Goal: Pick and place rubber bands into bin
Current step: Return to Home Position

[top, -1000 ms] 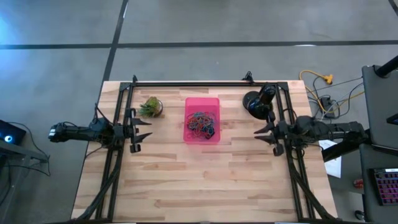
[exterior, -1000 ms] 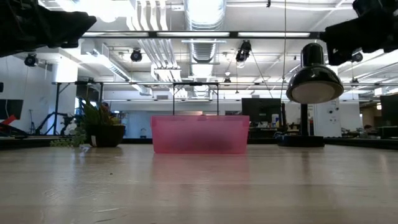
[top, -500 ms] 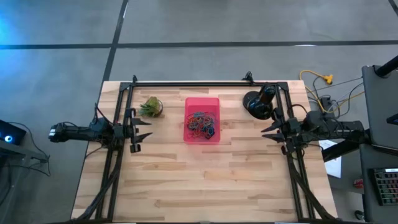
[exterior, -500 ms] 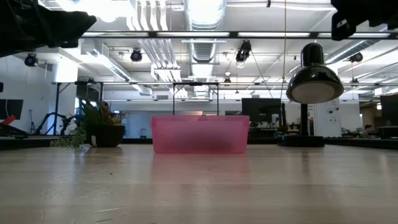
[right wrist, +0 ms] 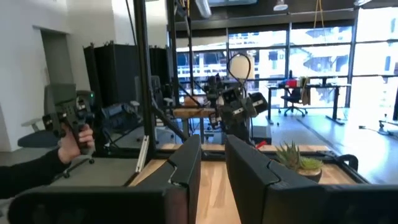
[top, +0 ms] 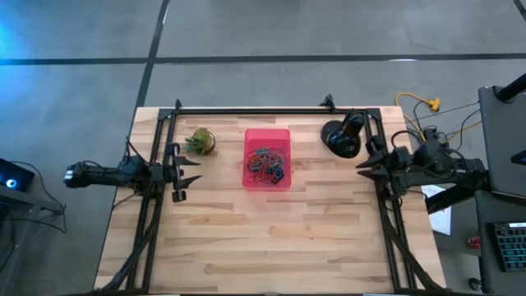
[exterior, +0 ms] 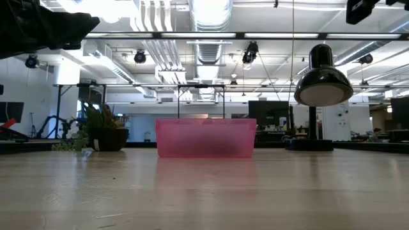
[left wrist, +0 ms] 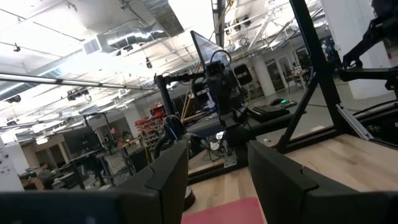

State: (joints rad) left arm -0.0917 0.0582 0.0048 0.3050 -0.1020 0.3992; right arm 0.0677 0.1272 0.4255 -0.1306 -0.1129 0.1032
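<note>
Between my left pincer (top: 191,171) and right pincer (top: 363,164), both parted and seemingly empty, sits the bright pink translucent plastic bin (top: 267,131) holding thin coloured rubber bands (top: 265,164).

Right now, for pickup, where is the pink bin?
In the high view the bin sits mid-table, between the small plant on the left and the black lamp on the right.

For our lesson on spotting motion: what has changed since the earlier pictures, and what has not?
The right gripper, open, drew back toward the right edge of the wooden table, away from the bright pink translucent plastic bin. The left gripper, the coloured rubber bands in the bin, the small green plant and the round black lamp stayed put.
</note>
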